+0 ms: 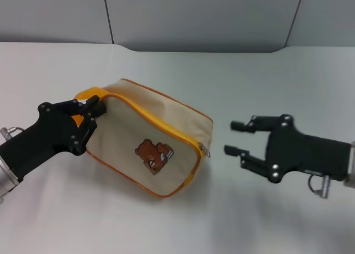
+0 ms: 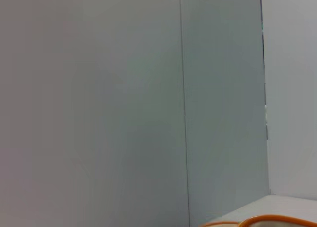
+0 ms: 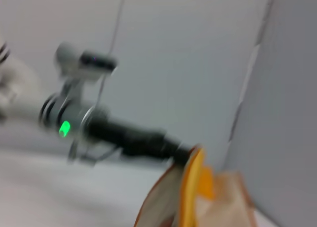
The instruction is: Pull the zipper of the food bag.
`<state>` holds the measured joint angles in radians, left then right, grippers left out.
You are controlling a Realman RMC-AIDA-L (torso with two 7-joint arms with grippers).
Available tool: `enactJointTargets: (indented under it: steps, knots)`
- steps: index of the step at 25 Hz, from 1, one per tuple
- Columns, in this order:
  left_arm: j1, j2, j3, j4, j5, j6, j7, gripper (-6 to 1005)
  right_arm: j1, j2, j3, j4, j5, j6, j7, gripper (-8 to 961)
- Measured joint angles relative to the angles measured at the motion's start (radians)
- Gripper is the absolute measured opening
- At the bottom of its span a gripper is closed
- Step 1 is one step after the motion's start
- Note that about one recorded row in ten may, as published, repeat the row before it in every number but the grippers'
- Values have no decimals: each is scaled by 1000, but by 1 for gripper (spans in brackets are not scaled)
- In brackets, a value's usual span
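Observation:
The food bag, beige with orange piping and a brown bear patch, lies on the white table. Its silver zipper pull sits at the bag's right end. My left gripper is at the bag's left end, shut on the orange strap handle. My right gripper is open and empty, a short way right of the zipper pull, with its fingers pointing at the bag. The left wrist view shows only a strip of the bag's orange rim. The right wrist view shows the bag's orange edge and my left arm beyond it.
The white table extends around the bag. Grey wall panels stand behind its far edge.

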<state>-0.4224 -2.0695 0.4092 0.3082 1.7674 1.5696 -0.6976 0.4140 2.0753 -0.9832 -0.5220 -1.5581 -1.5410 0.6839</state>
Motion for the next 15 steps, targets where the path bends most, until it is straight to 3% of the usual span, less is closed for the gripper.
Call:
enactJointTargets:
  steps: [2,7,13,15]
  knots:
    - [6,0,0,-7,0,-11,1,209,7,-9,93,79,1,-78,7,323]
    - [13,1,4,-10,5,-23,-2,218,10,-19,132,154,1,-127,9,522]
    - [16,2,9,-9,10,-48,-14,228,-27,3,133,185,-2,-127,10,738]
    - [21,5,6,-5,8,-45,-25,232,-31,4,133,203,-3,-125,8,738]
